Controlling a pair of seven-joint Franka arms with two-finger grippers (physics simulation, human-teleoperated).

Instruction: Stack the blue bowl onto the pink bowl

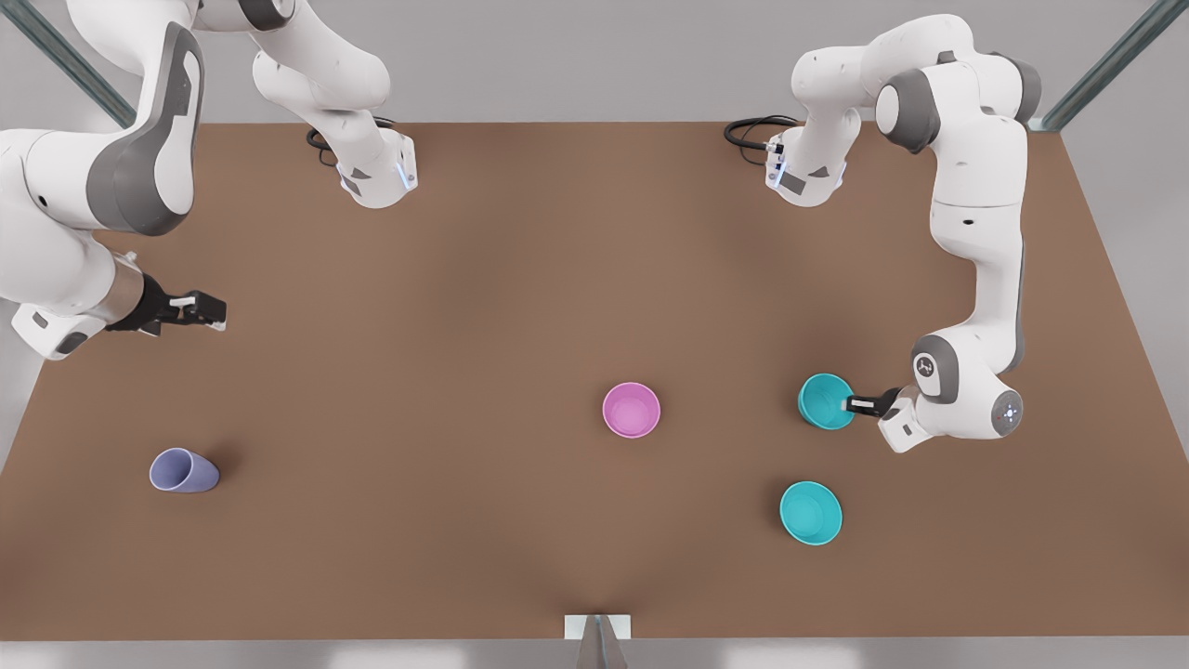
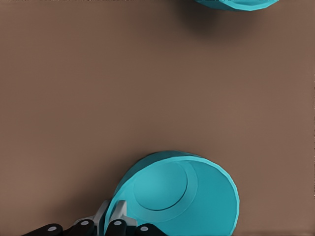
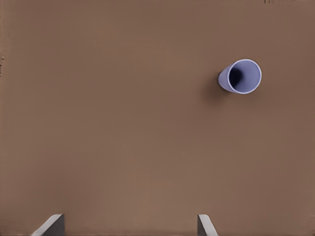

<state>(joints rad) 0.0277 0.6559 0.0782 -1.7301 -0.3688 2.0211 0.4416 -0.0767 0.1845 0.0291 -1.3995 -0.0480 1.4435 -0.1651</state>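
**Left gripper on the blue bowl's rim**

The left gripper (image 1: 853,404) sits at the rim of the blue bowl (image 1: 825,401), on the side toward the front view's right. In the left wrist view one finger (image 2: 117,212) lies against the outside of the wall and the rim appears pinched between the two, so the jaws are closed narrow on the bowl (image 2: 182,196). From the front view I cannot tell whether the bowl rests on the table (image 1: 464,325) or is slightly raised.

The pink bowl (image 1: 632,410) stands upright and empty, well apart toward the front view's left. A second teal bowl (image 1: 811,512) sits nearer the camera, apart from both.

To do this step well, I judge the bowl should be lifted straight up, kept level, carried over the pink bowl, centred, and lowered before release; a rim grip may let it tilt.

The right gripper (image 1: 190,309) waits at the front view's left edge, fingers spread wide and empty, above a lavender cup (image 1: 183,471).

No brands, labels or writing can be read anywhere.
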